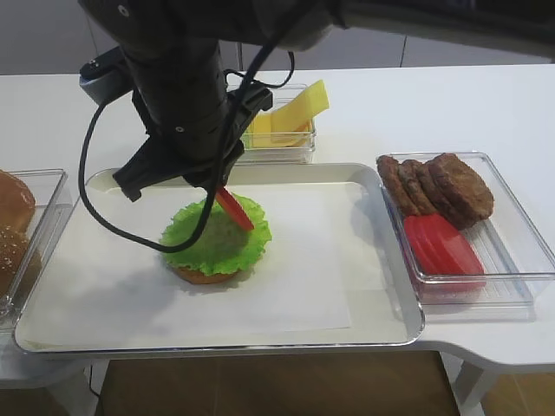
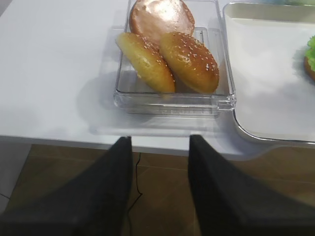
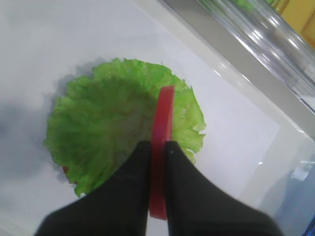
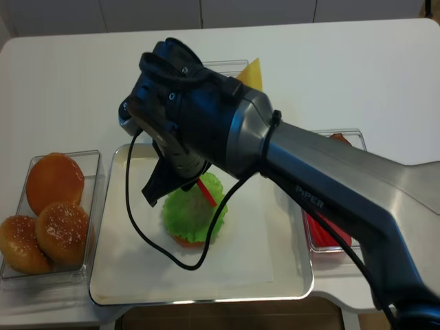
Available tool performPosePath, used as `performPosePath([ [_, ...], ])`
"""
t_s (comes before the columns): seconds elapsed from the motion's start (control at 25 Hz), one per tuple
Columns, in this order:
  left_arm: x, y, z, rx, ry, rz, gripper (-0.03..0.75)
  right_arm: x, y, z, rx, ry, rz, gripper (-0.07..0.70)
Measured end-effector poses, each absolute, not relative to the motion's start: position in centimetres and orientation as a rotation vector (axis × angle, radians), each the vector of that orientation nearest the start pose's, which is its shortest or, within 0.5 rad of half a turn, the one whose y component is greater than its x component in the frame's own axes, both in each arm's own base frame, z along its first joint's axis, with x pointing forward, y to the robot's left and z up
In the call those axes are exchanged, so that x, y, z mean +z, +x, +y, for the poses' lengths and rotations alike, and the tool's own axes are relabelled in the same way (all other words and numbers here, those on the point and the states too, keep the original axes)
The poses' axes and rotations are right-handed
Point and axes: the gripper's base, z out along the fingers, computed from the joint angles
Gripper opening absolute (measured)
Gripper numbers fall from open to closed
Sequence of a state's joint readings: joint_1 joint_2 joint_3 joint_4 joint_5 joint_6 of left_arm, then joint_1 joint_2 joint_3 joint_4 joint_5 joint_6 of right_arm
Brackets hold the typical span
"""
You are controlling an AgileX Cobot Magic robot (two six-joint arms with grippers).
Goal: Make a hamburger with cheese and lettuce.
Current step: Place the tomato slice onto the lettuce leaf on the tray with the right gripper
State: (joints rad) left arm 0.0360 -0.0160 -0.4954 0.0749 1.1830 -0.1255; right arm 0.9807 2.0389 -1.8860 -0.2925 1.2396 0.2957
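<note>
Right hand is clamped on a red tomato slice held on edge, directly above the lettuce. That leaf lies under the hand on a tan bun base, forming the hamburger on the paper-lined tray. Beyond the hand sits the cheese in its clear box. Left hand hangs with fingers apart, off the counter edge, just short of the buns.

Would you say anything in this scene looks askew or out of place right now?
One thing: the tomato slice stands on edge, pinched in the right gripper over the lettuce, not yet flat. In its container, the cheese leans up over the rim. Nothing looks spilled or damaged.
</note>
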Motion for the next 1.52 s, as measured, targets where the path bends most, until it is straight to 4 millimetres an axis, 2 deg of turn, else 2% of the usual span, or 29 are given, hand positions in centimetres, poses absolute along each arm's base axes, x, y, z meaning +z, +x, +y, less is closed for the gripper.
performPosePath([
  [1.2,26.65,-1.27,0.59,0.039,-0.183,2.145,0.286,28.28,26.60,34.76,-0.148,-1.031,2.523,0.048],
  [1.52,26.65,-1.27,0.59,0.039,-0.183,2.145,0.286,27.67,26.53,35.04,-0.131,-1.040,2.547,0.048],
])
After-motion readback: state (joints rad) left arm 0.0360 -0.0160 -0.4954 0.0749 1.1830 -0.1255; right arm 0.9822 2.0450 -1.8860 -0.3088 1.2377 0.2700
